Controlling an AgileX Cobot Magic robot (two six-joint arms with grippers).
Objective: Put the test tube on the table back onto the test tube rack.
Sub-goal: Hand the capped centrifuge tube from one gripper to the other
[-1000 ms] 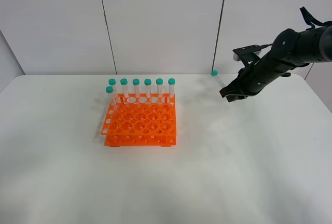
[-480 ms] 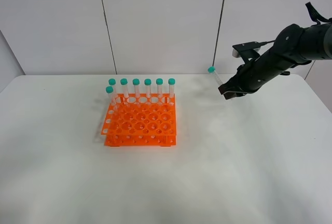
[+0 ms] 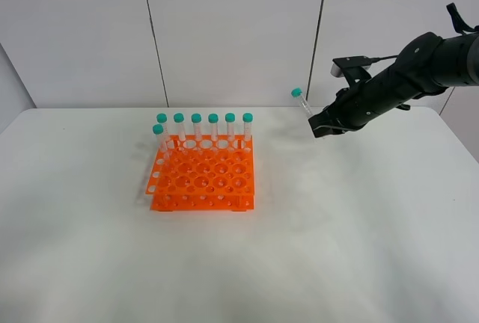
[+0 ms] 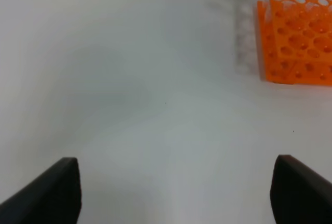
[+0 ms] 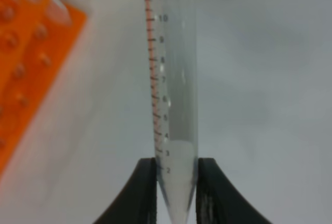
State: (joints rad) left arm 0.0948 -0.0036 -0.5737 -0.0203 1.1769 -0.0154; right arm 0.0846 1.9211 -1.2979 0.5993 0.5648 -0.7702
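My right gripper is shut on the test tube and holds it in the air, teal cap up and tilted left, to the right of the orange test tube rack. In the right wrist view the clear tube with red graduation marks is pinched at its tapered tip between the two black fingers, with the rack beyond. Several teal-capped tubes stand in the rack's back row. My left gripper is open over the white table, apart from the rack.
The white table spans the exterior view with grey wall panels behind. The right arm reaches in from the right edge above the table's back right part.
My right gripper has carried the test tube up and to the left, closer to the rack. The left arm has not visibly moved.
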